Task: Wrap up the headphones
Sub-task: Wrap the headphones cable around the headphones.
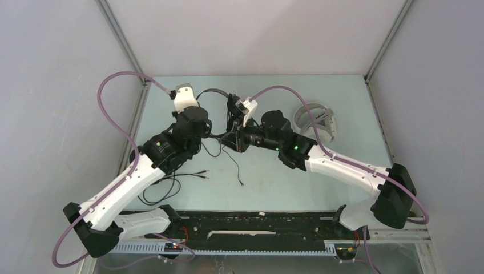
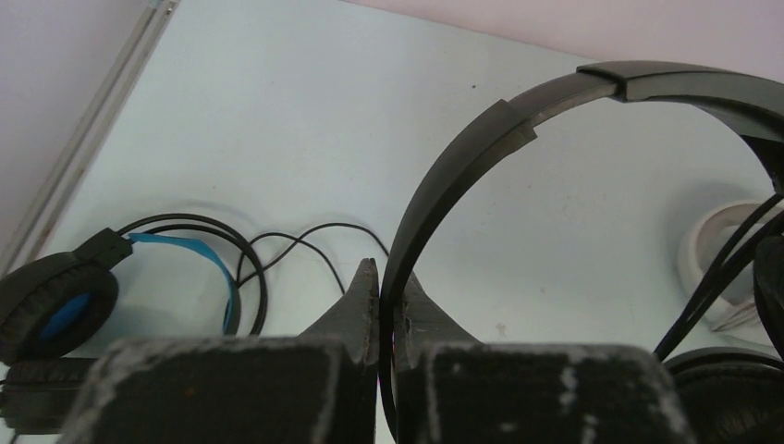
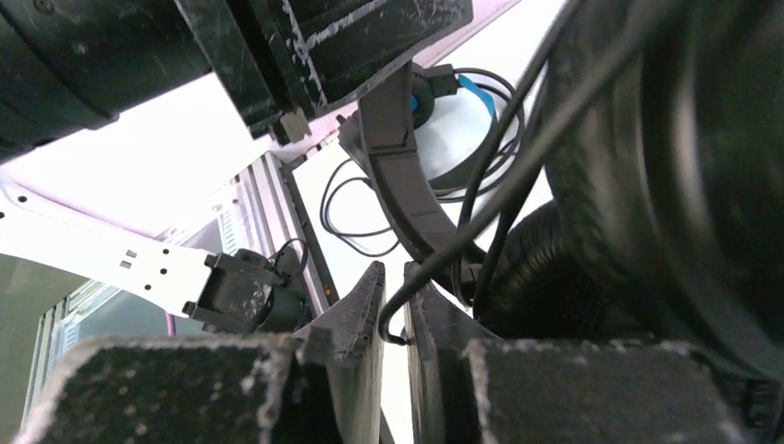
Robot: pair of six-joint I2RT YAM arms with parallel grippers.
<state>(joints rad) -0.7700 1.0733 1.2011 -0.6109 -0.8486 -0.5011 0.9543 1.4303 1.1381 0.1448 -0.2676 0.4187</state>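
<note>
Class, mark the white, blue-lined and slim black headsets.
white headset (image 2: 695, 248), left wrist view, on its left rim.
blue-lined headset (image 2: 54, 307), left wrist view, on the ear cup.
slim black headset (image 2: 462, 148), left wrist view, on the headband.

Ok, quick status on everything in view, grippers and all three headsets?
left gripper: shut on the slim black headset's headband
right gripper: fingers narrowly apart, that headset's cable in the gap, grip unclear
slim black headset: held by its headband, cable not wrapped
blue-lined headset: lying on the table, cable loose beside it
white headset: lying on the table, untouched
</note>
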